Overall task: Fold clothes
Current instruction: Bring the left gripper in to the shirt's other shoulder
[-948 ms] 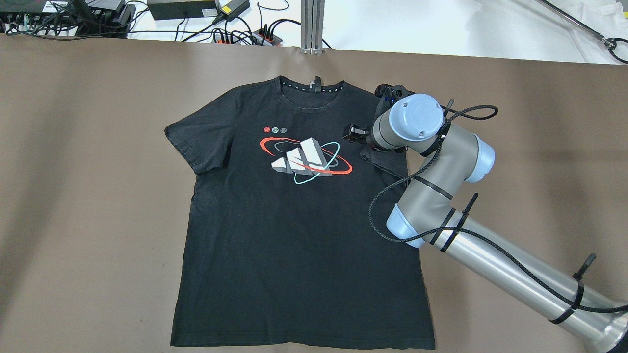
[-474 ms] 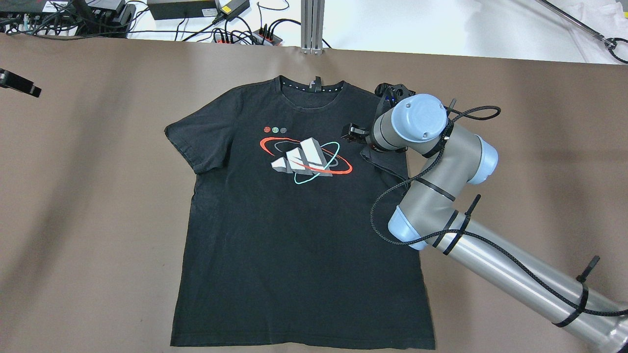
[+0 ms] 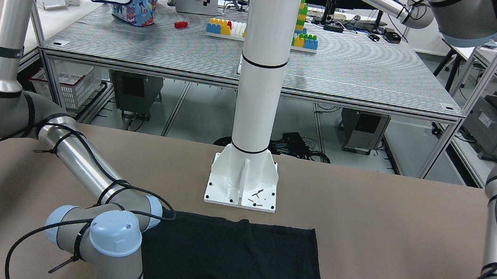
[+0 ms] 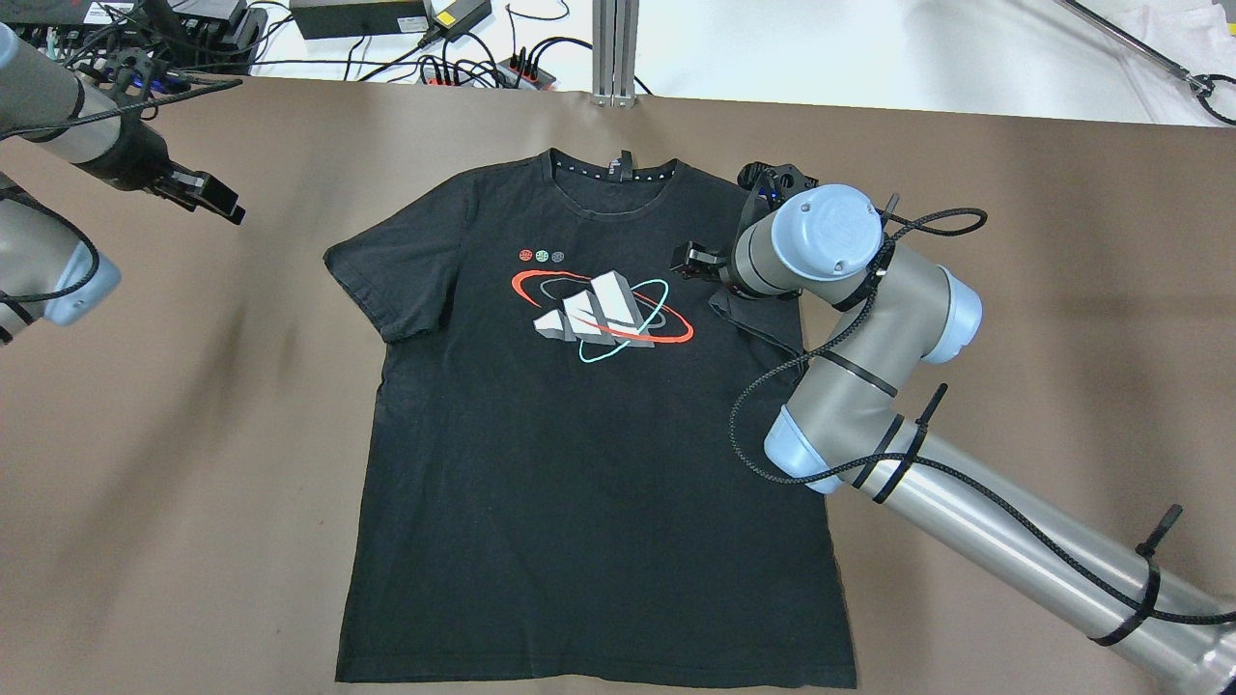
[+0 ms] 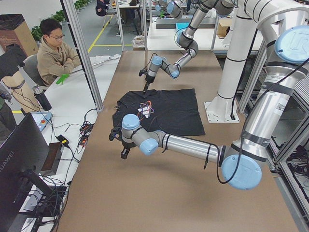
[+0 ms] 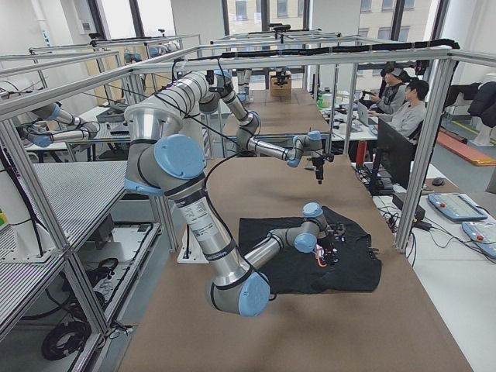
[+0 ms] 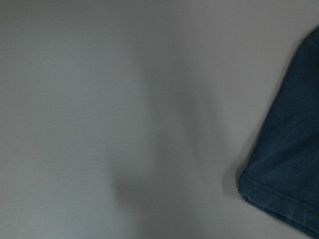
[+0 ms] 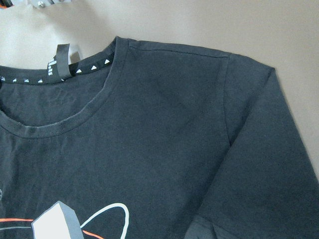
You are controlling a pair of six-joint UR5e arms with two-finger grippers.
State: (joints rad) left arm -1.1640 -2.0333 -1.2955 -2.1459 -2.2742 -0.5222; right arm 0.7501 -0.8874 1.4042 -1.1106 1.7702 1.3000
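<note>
Clothes (image 4: 579,463): we've got them flat on the table (image 4: 193,483), collar to the far side.
Right gripper (image 4: 697,261): we see it above their left shoulder.
Left gripper (image 4: 217,198): off to their right, apart.

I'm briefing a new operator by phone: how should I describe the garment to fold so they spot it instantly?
Find the brown table with a white pillar bolted at one long edge. Spread flat on it, just off the pillar's base, lies a black T-shirt. It is dark cloth against the brown, with red and teal rings around white blocks printed on its chest.
</note>
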